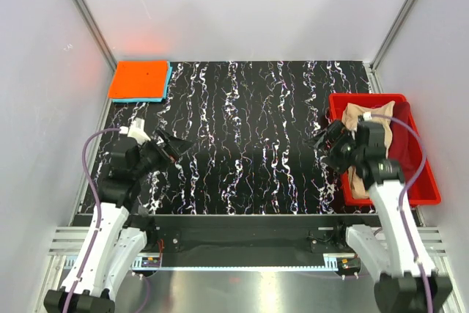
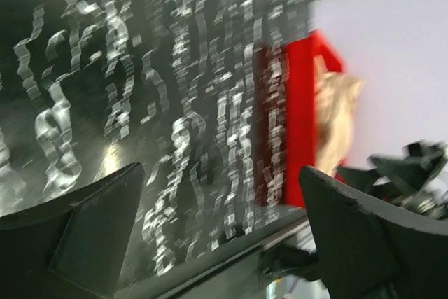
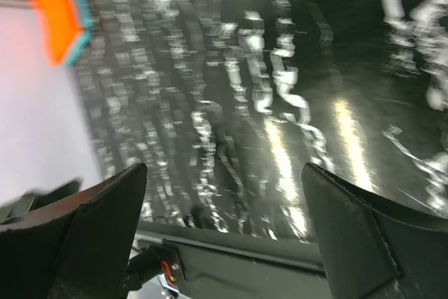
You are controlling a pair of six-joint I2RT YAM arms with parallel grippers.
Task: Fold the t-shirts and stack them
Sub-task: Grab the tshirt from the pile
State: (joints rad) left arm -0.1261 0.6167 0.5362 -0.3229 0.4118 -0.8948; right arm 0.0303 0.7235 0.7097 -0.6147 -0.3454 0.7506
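At the far-left corner, a folded orange cloth tee point(image 1: 138, 80) hides most of a light-blue tee point(image 1: 168, 87); left gripper point(image 2: 220, 180) and right gripper point(image 3: 224, 173) — fingers spread.

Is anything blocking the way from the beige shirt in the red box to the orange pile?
Nothing visible lies on the black table between beige shirt and orange pile. The shirt only has to clear the red box's wall, where the right tool hangs open.

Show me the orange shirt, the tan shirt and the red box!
orange shirt point(image 1: 139, 80): top external view, middle of its folded top.
tan shirt point(image 1: 359, 115): top external view, bunched part inside the box.
red box point(image 1: 377, 97): top external view, its far rim.
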